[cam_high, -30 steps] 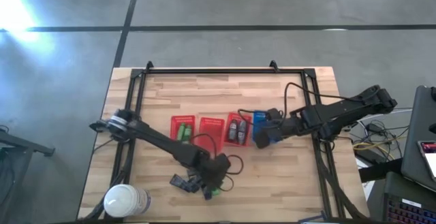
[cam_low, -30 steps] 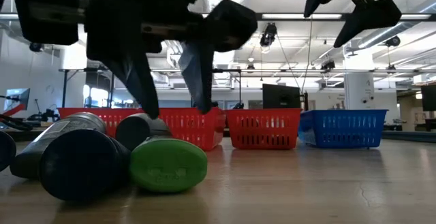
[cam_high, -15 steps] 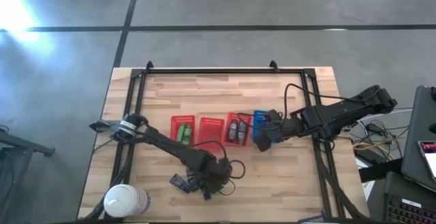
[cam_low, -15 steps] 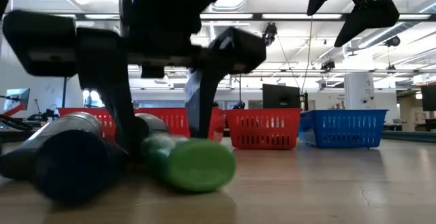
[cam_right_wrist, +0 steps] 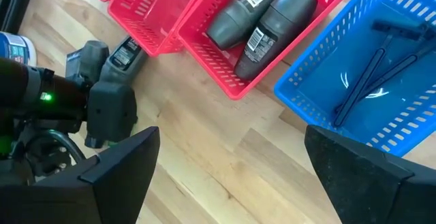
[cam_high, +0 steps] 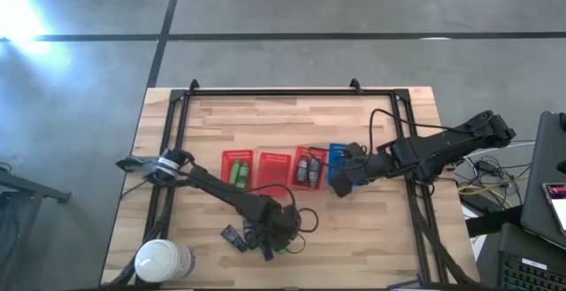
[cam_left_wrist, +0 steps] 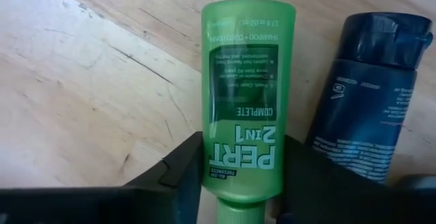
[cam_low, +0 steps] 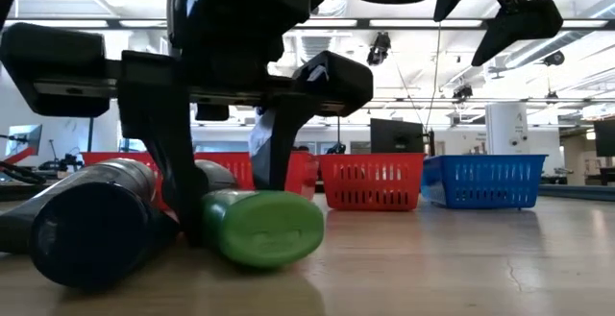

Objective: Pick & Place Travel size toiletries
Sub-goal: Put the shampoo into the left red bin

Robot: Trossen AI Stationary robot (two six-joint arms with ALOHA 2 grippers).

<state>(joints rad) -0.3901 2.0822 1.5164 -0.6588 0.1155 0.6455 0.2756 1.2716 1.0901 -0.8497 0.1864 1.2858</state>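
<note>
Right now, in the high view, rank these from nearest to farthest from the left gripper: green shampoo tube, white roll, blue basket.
1. green shampoo tube, between the left gripper fingers, table's front edge.
2. blue basket, mid-table, under the right gripper.
3. white roll, front left corner.

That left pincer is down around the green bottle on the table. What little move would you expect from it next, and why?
Probably squeeze fully shut, then lift. The left pincer has one finger on each side of the green bottle, which lies flat on the wooden table beside a dark bottle. Whether the grip is firm yet, I cannot tell.
</note>
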